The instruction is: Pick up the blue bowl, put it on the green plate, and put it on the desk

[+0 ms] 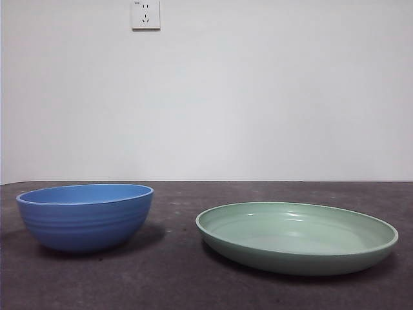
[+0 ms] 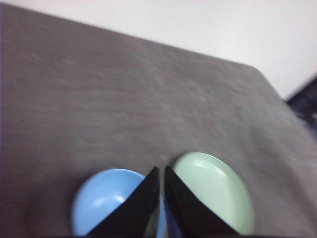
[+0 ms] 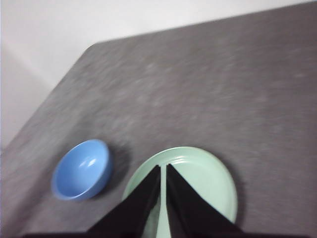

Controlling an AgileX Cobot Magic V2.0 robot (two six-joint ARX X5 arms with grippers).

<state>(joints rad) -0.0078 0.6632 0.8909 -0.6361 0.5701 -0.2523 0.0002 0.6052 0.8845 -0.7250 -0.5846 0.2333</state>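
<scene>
Blue bowl (image 1: 86, 216) and green plate (image 1: 297, 236) stand side by side on the desk (image 1: 174, 284) in the front view, apart from each other, the bowl to the left and the plate to the right. The bowl is deep and round, with faint horizontal ridges on its outside and a thin rim; the plate is wide and shallow, with a raised rim and a glossy inside. The desk is dark, matte and speckled. Only this view shows the white wall socket (image 1: 146, 14) high on the pale wall; no writing on it can be read. Neither arm shows here.

From the left wrist view, somewhat blurred, the left gripper (image 2: 162, 171) hangs well above the desk (image 2: 124, 99), its two black jaws nearly together with only a thin slit between them, holding nothing. Below it lie the bowl (image 2: 101, 201) and the plate (image 2: 213, 191), both empty.

From the right wrist view, the right gripper (image 3: 163, 168) hangs high over the plate (image 3: 208, 181), its jaws likewise almost closed and empty. The bowl (image 3: 81, 168) sits just beside the plate. This view also shows the desk's (image 3: 208, 84) rounded corner.
</scene>
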